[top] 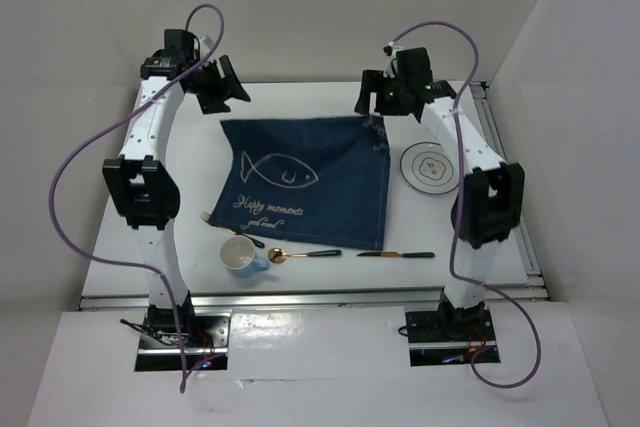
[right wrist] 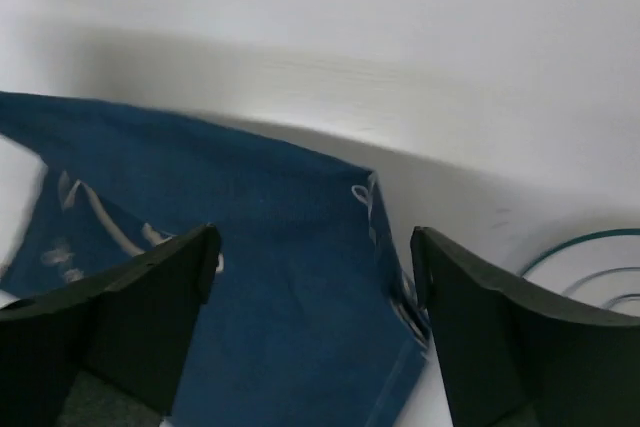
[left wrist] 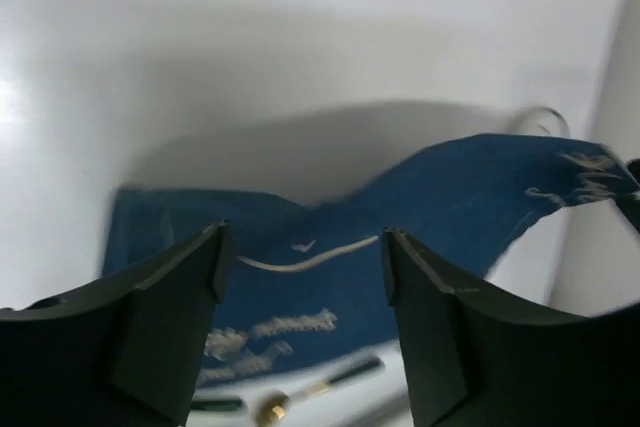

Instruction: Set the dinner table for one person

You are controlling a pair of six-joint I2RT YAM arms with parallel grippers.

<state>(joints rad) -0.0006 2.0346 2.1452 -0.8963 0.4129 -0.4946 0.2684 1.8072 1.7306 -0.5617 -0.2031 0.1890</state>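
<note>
The white worktop [top: 300,102] lies under both arms, a metal rail [top: 320,294] along its near edge. Toward the far left corner the left gripper [top: 222,87] hangs over a corner of the blue placemat [top: 310,182], wide open and empty. The right gripper [top: 378,97], equally wide and empty, hangs over the mat's far right corner. A plate [top: 432,168] sits by the right edge. A cup [top: 240,256], spoon [top: 305,254], knife [top: 397,255] and possibly a fork [top: 235,232] lie near the near edge.

Lab: 2 robot arms [top: 150,147] on white-walled table [top: 195,172]
</note>
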